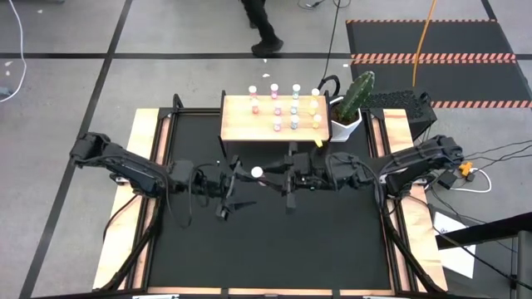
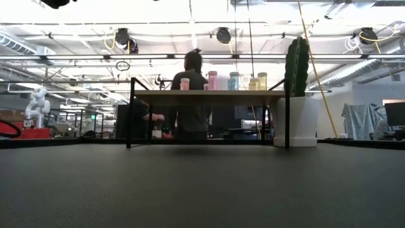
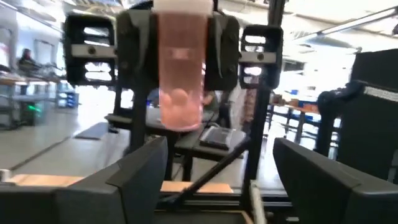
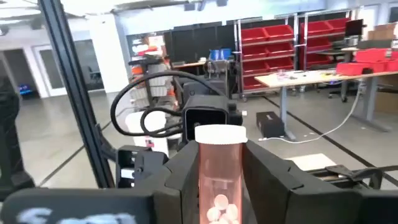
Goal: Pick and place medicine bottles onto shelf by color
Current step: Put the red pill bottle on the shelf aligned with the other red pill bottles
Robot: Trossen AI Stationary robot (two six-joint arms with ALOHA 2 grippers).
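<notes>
Black matting covers the worktop (image 1: 274, 249), and at its far edge the shelf (image 1: 237, 129) carries rows of medicine bottles (image 1: 295, 108) already sorted, beside a cactus pot (image 1: 347, 124). Mid-worktop, above the mat, the two arms meet nose to nose in a handover. The right tool (image 4: 221, 168) is clamped on a pink bottle (image 4: 219, 174), white cap up, pills showing inside. The left tool (image 3: 214, 168) faces it with fingers (image 3: 140, 171) spread apart and clear of the bottle. The risk is the bottle's hold: only one tool grips it, in mid-air, so a slack pinch or a knock from the left fingers as they pull away could tip it and drop it to the mat
</notes>
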